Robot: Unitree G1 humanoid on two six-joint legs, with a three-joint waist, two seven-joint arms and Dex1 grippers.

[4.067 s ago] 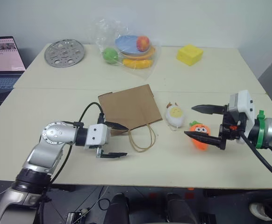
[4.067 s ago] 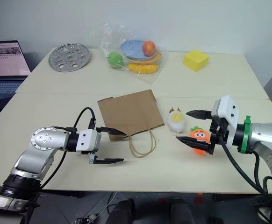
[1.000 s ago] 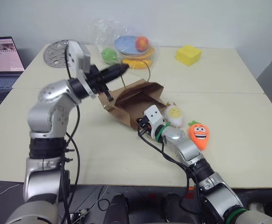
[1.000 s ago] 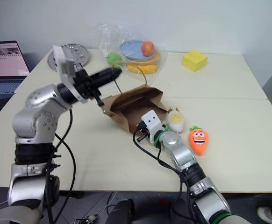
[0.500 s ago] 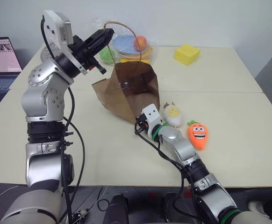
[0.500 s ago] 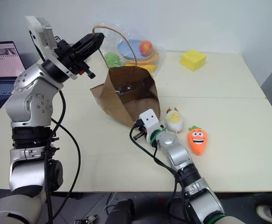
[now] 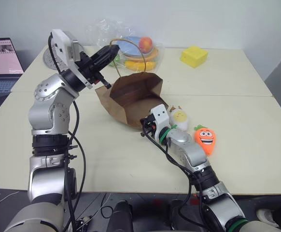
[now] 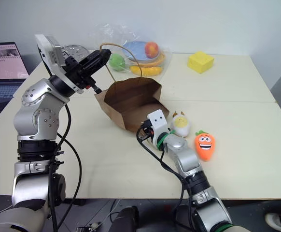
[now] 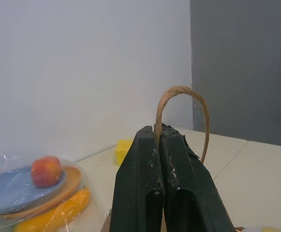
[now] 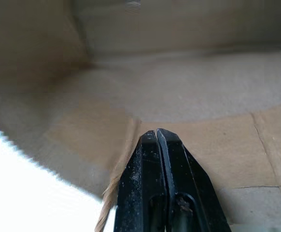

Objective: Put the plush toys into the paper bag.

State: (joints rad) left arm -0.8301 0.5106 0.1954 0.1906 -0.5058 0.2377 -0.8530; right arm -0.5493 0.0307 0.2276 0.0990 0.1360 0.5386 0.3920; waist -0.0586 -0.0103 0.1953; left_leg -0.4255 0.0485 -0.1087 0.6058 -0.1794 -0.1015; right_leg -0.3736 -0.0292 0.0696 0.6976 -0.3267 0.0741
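The brown paper bag (image 7: 131, 94) rests on the table with its mouth held wide open toward me. My left gripper (image 7: 110, 50) is raised over its far left side, shut on one tan loop handle (image 9: 180, 89). At the bag's near rim my right gripper (image 10: 156, 132) is shut on nothing, its fingertips inside the bag, and the right wrist view looks into the bag's bare inside. The white egg-shaped plush toy (image 7: 179, 116) lies just right of the bag, beside my right wrist. The orange carrot plush toy (image 7: 205, 137) lies a little further right.
A clear plastic bag of fruit and plates (image 7: 133, 46) lies at the back behind the paper bag. A yellow block (image 7: 194, 56) is at the back right. A laptop (image 7: 3, 58) stands at the far left, next to a metal disc (image 7: 48, 58) partly behind my left arm.
The bag lay flat with both grippers open beside it; now the left is shut on its handle and the right is shut, empty, inside its mouth. Over the last half second the raised bag has settled lower and its mouth has spread wider.
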